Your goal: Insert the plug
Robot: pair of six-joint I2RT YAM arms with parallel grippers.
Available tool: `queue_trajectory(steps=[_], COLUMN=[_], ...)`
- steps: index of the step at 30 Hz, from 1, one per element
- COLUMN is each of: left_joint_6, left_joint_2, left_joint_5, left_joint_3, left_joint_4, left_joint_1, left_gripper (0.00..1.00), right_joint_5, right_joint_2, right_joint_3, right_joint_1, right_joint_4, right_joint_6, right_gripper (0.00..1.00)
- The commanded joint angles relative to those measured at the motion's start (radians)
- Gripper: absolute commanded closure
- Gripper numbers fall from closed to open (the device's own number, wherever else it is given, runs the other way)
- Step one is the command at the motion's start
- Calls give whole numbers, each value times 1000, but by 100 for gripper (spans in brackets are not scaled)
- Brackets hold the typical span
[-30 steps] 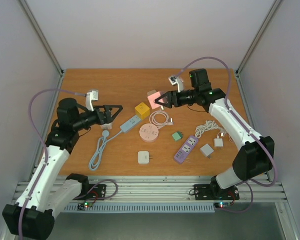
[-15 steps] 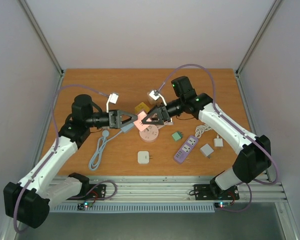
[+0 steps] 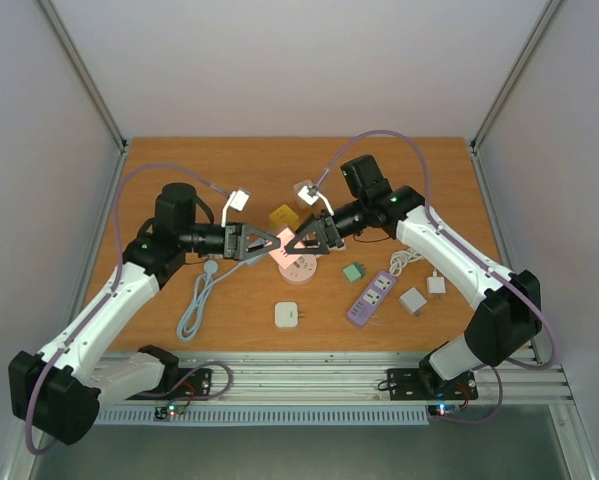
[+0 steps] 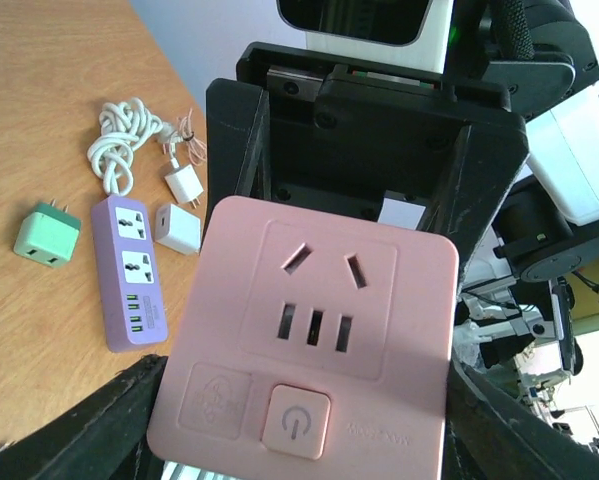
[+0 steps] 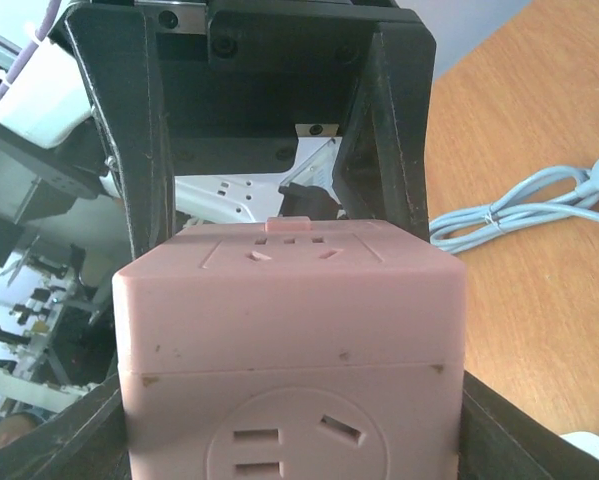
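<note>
Pink plug cube (image 4: 319, 330), clamped in my left hand; my right hand is opening, letting go. I should finish releasing right.

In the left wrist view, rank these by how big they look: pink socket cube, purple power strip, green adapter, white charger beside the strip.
1. pink socket cube: by far the largest, but it is also closest to the camera.
2. purple power strip.
3. green adapter.
4. white charger.
</note>
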Motion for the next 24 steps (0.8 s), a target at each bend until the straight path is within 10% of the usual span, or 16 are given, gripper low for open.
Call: queue_trajectory(steps=[1, 6, 10, 24], left_joint_6=[14, 6, -18, -146], left_joint_2=[14, -11, -26, -10], left_joint_5=[11, -317, -540, -476], left_joint_3=[36, 50, 53, 65], left_joint_4=[-16, -96, -138, -164], left_joint_1=[-6, -3, 1, 1], left_gripper=[60, 65, 65, 65], right_joint_5=[3, 339, 599, 1109], right_joint_2=[-31, -114, -197, -37], right_joint_3=[29, -76, -160, -69], right_joint_1=[11, 12, 30, 305], right_joint_4=[28, 193, 276, 282], right_joint_6=[7, 80, 42, -193], right_gripper=[28, 3, 2, 1])
